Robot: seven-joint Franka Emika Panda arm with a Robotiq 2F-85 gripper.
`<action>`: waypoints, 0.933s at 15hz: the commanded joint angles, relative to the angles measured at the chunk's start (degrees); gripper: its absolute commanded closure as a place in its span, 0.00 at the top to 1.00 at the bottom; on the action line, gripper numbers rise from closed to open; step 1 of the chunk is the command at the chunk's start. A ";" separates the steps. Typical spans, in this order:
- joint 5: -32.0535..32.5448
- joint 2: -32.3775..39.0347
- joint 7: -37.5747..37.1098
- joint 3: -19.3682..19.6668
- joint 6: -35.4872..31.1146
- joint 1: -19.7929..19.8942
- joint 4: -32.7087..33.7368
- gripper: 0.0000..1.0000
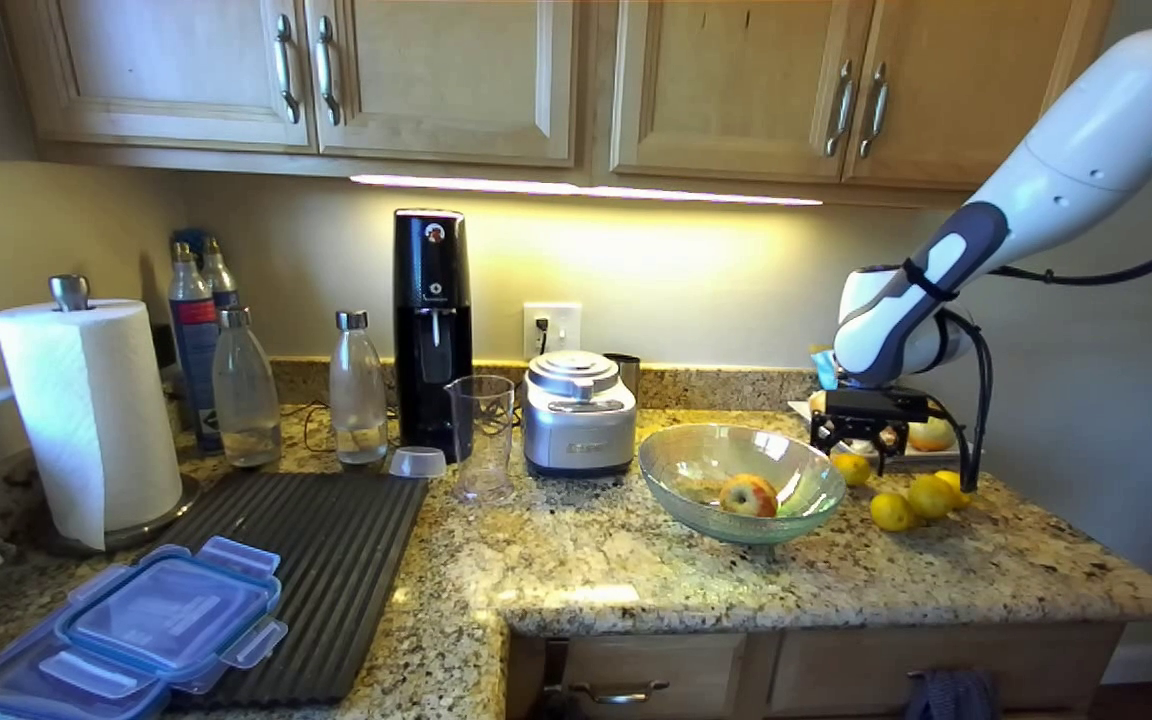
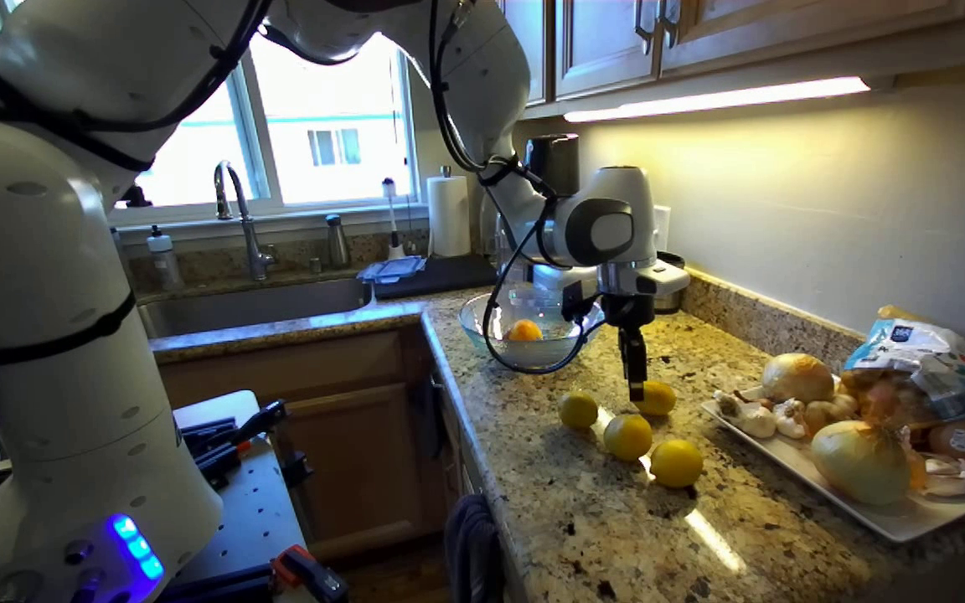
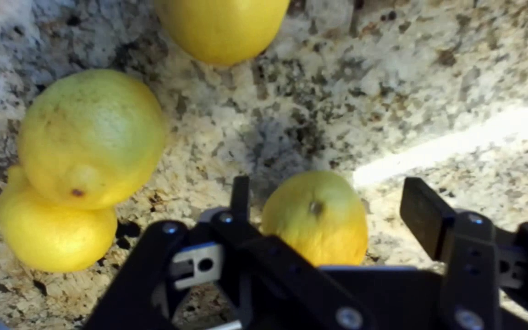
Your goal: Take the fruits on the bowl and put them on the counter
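Note:
My gripper stands open low over the speckled granite counter, its fingers on either side of a yellow-green fruit with a gap at each side. That fruit rests on the counter. Two more fruits touch each other at the left of the wrist view, a greenish one and a yellow one. Another yellow fruit is cut off by the top edge. In an exterior view the glass bowl sits beside the gripper, holding a red-and-yellow fruit; a yellowish-green patch beside it is unclear.
A white plate with onions and garlic lies near the fruits, a bag behind it. Past the bowl stand a silver appliance, a clear pitcher and a black machine. Wall cabinets hang above.

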State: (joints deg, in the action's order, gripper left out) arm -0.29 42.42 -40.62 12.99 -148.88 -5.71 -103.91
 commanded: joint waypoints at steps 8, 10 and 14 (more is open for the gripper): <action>13.79 -19.55 -12.00 4.92 4.78 -11.99 -13.19 1.00; 17.90 -22.13 -14.53 4.14 5.53 -12.70 -13.92 1.00; 20.83 -24.67 -14.48 -0.54 7.10 -11.61 -13.67 1.00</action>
State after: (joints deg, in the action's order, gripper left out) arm 18.39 21.83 -53.85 15.41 -143.72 -17.90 -114.74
